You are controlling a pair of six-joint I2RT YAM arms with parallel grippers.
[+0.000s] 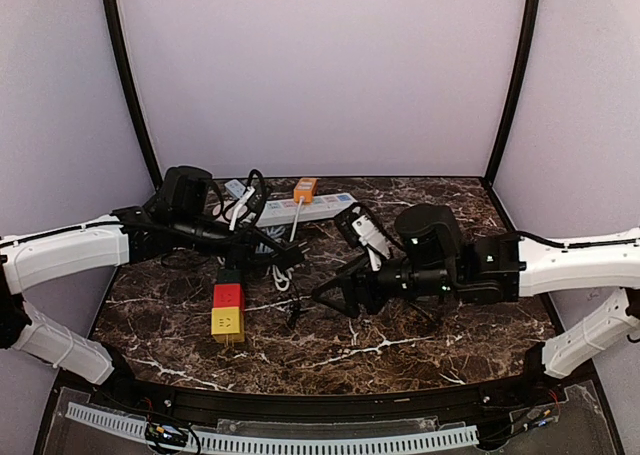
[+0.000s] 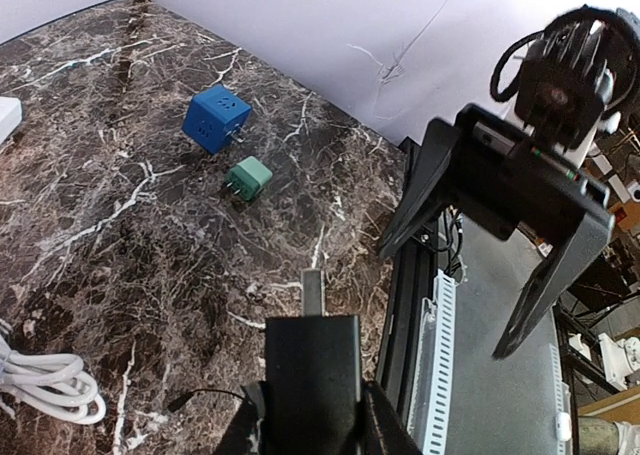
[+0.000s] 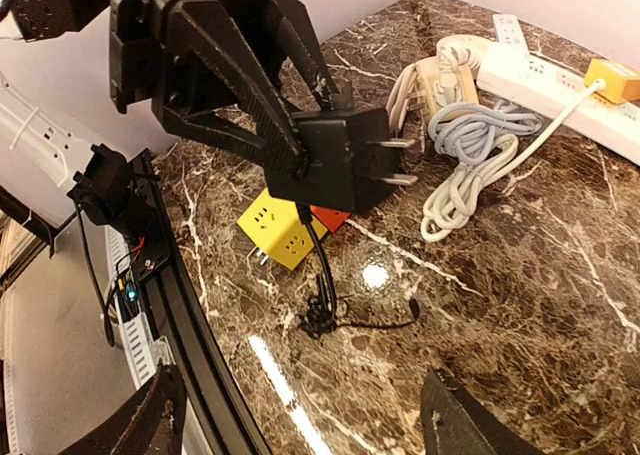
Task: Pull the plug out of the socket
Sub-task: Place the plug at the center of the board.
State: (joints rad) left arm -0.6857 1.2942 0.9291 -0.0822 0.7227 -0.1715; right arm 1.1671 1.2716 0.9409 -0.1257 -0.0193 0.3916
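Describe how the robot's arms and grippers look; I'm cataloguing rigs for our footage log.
The left arm and right arm have white shells over black joints. The left gripper and right gripper are black with angular, strut-like fingers. Black cables loop at the wrists.

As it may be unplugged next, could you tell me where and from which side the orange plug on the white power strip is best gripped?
Probably by its two side faces, coming from above. The orange plug is a small block standing proud of the flat white power strip, so its sides are free; avoid the face where its white cable leaves.
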